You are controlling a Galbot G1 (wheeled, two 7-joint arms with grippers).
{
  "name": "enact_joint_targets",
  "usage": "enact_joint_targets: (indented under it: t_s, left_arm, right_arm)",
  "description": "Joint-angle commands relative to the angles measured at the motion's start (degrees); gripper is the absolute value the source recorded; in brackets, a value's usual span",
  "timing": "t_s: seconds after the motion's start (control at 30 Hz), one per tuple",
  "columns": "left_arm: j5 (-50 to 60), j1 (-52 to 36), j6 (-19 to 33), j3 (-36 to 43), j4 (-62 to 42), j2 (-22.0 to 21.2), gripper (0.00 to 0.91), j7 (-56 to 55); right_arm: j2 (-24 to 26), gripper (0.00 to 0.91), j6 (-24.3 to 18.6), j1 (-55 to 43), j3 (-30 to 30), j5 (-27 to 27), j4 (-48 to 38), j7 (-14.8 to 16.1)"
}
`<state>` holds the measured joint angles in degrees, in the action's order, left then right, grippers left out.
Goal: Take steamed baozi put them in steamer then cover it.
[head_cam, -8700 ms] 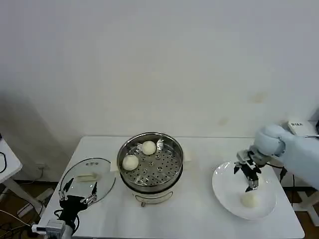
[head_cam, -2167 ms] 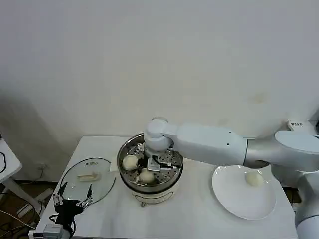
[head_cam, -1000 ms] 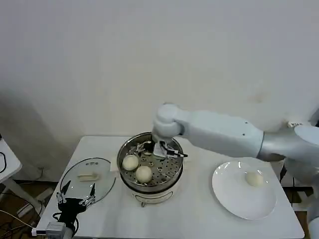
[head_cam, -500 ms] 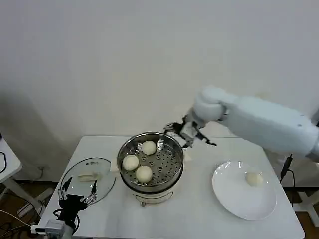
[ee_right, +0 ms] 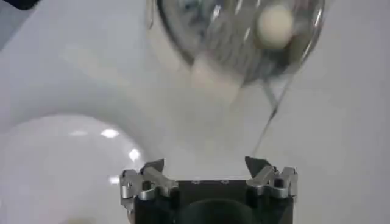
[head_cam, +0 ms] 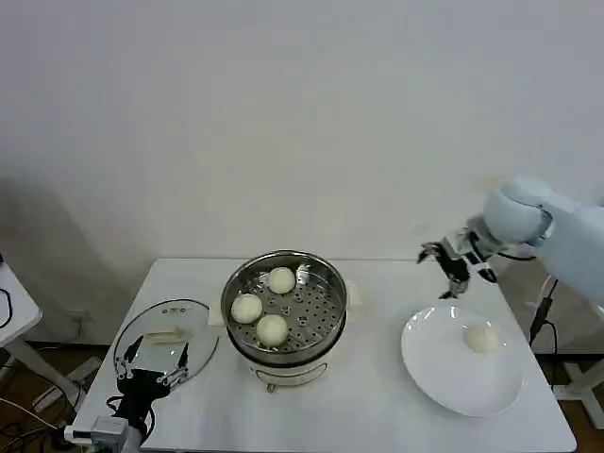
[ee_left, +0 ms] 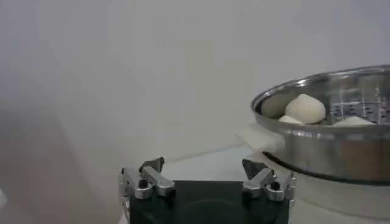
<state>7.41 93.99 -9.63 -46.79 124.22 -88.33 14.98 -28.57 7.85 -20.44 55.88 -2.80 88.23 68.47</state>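
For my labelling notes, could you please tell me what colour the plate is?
The plate is plain glossy white, best seen in the head view.

Right claw (head_cam: 455, 265) raised at far right, fingers spread, empty; left claw (head_cam: 149, 363) also raised, fingers apart.

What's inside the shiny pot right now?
Three steamed baozi sit on the holed tray inside the steamer. Nothing covers them; the cover lies on the table beside it. What's under the tray is hidden.

Steamer (head_cam: 284, 307) between cover (head_cam: 165, 340) and plate (head_cam: 461, 360)
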Motion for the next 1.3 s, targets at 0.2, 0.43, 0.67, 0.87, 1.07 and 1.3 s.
enact_joint_targets:
  t_s: [0.2, 0.43, 0.67, 0.87, 1.07, 1.3]
  left_arm:
    - [0.3, 0.1, 0.1, -0.4, -1.2, 0.0, 0.907, -0.1]
    - [0.2, 0.1, 0.2, -0.6, -1.9, -0.4, 0.907, -0.1]
    - [0.4, 0.2, 0.3, -0.8, -2.3, -0.5, 0.907, -0.1]
    - [0.6, -0.1, 0.3, -1.1, -2.3, -0.7, 0.907, 0.0]
    - [0.7, 0.3, 0.4, -1.1, -2.2, -0.6, 0.907, 0.0]
    - [0.7, -0.1, 0.4, -1.1, -2.8, -0.6, 0.907, 0.1]
  right_arm:
    - [1.9, 0.907, -1.9, 22.6, -17.0, -12.9, -10.6, 4.6]
    - [-2.4, 0.907, -4.1, 25.6, -20.3, -15.9, -14.9, 5.4]
    - [-5.3, 0.907, -6.2, 26.8, -21.8, -19.7, -18.6, 5.2]
    - [-8.0, 0.907, -9.6, 27.4, -23.0, -21.8, -22.2, 5.2]
    - [-7.9, 0.907, -9.0, 28.2, -22.8, -24.3, -21.9, 4.1]
    - [-8.2, 0.907, -9.6, 28.0, -22.7, -25.1, -23.6, 3.9]
